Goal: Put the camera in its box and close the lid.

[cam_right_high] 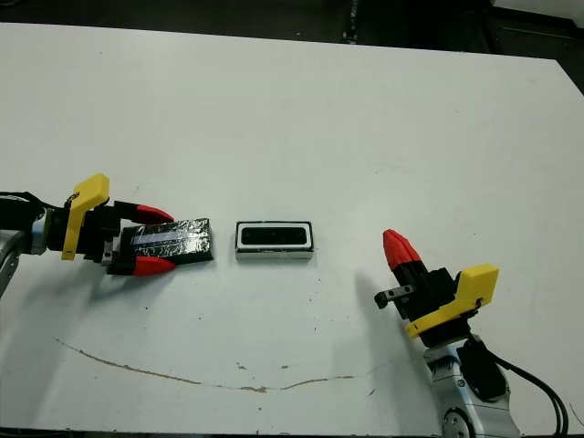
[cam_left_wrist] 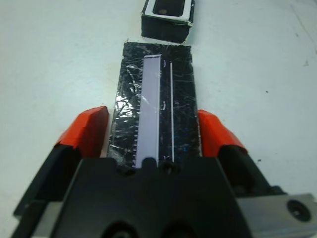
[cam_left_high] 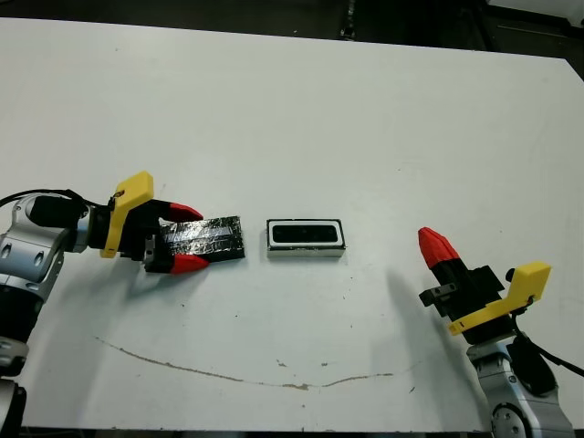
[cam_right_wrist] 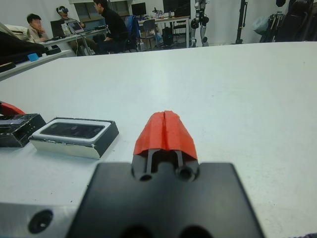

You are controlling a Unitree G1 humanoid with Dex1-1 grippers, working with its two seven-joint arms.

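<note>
The lid [cam_left_high: 208, 239], a crinkly black slab with silvery glints, lies flat on the table left of centre. My left gripper [cam_left_high: 189, 237] is open, and its red fingers [cam_left_wrist: 89, 129] flank the lid's long edges closely. In the left wrist view the lid [cam_left_wrist: 156, 104] runs out between the fingers towards the box [cam_left_wrist: 166, 25]. The box [cam_left_high: 306, 253] stands just right of the lid, white-rimmed. The black camera [cam_left_high: 306, 234] lies inside it. My right gripper [cam_left_high: 433, 242] is shut and holds nothing, off to the right of the box, low over the table.
A thin brown scuff line [cam_left_high: 237, 374] curves across the table near the front edge. Beyond the far edge of the table, the right wrist view shows people [cam_right_wrist: 106, 25] seated at desks. White tabletop [cam_left_high: 301, 119] stretches behind the box.
</note>
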